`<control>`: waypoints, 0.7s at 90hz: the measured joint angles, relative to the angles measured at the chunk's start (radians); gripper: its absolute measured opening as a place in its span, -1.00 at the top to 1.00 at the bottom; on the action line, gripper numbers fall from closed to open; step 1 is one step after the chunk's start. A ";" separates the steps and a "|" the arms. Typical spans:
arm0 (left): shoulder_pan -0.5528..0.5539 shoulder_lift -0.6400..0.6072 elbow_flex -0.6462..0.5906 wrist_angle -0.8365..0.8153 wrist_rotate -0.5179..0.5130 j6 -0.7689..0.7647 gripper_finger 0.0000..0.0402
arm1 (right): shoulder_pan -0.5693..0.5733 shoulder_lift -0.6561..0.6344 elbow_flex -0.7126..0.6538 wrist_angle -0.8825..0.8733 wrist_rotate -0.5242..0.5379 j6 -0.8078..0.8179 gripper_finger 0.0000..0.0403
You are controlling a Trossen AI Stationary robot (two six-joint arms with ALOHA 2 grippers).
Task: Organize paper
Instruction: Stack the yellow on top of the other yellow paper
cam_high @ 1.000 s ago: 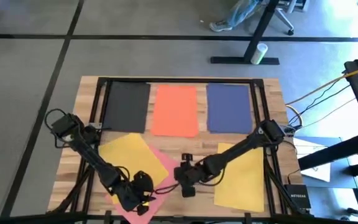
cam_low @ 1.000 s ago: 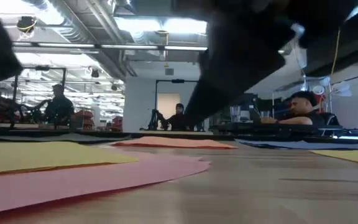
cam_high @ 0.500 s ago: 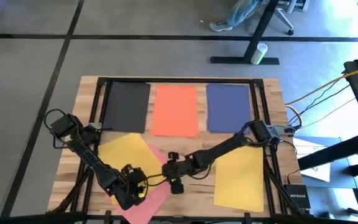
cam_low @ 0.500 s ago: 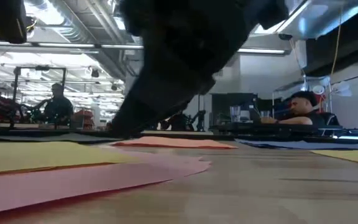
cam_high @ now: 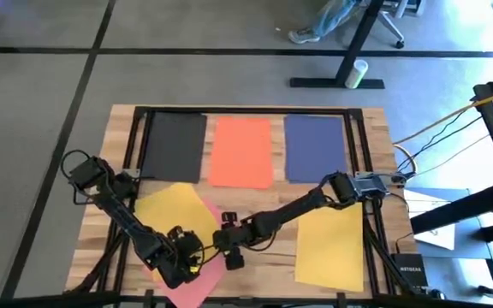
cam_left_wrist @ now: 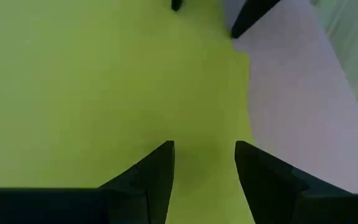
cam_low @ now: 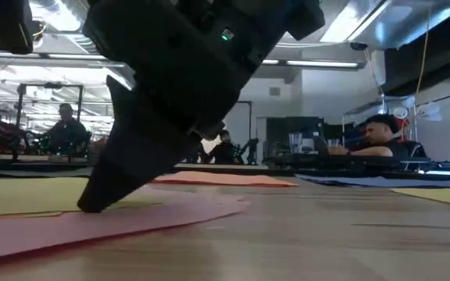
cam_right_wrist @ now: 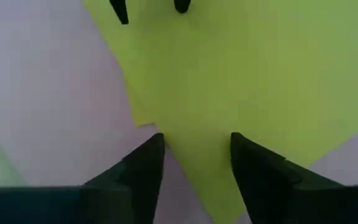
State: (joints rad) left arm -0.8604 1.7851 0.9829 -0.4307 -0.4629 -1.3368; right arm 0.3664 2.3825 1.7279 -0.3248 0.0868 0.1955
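Observation:
A yellow sheet (cam_high: 168,212) lies askew on a pink sheet (cam_high: 204,281) at the table's near left. My left gripper (cam_left_wrist: 204,149) hovers open over the yellow sheet, close to its edge with the pink one. My right gripper (cam_right_wrist: 194,140) is open and faces it from the right. Its fingers straddle the yellow sheet's near right corner (cam_right_wrist: 194,174). In the low view the right gripper (cam_low: 92,204) slants down to the paper. Black (cam_high: 174,145), orange-red (cam_high: 242,152) and navy (cam_high: 315,147) sheets lie flat in a row at the far side. My left gripper points down at the yellow sheet (cam_left_wrist: 104,81); whether its fingertips touch it, I cannot tell. My right gripper slants down from the table's right, and its fingertip (cam_low: 91,206) stands on the paper where the yellow sheet's corner meets the pink sheet. Both sheets lie flat on the table.
A second yellow sheet (cam_high: 332,244) lies flat at the near right, under the right arm's reach. A dark metal frame (cam_high: 246,109) runs round the table top. Bare wood (cam_high: 268,201) shows between the far row and the near sheets.
My right gripper has swept toward the table's left edge, from beside the right yellow sheet to the overlapping yellow and pink sheets, and has come down to the paper. It now stands close to my left gripper. The pink sheet and the yellow one on it have shifted slightly; the other sheets have stayed in place.

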 joint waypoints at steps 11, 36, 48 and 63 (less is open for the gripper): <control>-0.007 0.000 0.000 0.001 0.000 -0.020 0.23 | 0.001 -0.006 -0.003 -0.010 -0.001 -0.016 0.75; -0.019 0.000 0.035 -0.014 0.000 -0.013 0.23 | 0.006 -0.020 -0.006 -0.027 0.023 -0.027 0.99; -0.024 0.000 0.101 -0.123 -0.011 0.002 0.23 | 0.026 -0.070 -0.013 -0.120 0.099 -0.010 1.00; -0.049 0.000 0.241 -0.369 -0.076 -0.010 0.23 | 0.074 -0.189 -0.013 -0.297 0.215 0.103 1.00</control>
State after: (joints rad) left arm -0.9089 1.7846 1.2242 -0.7994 -0.5388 -1.3467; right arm 0.4400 2.1933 1.7153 -0.6219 0.3016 0.2981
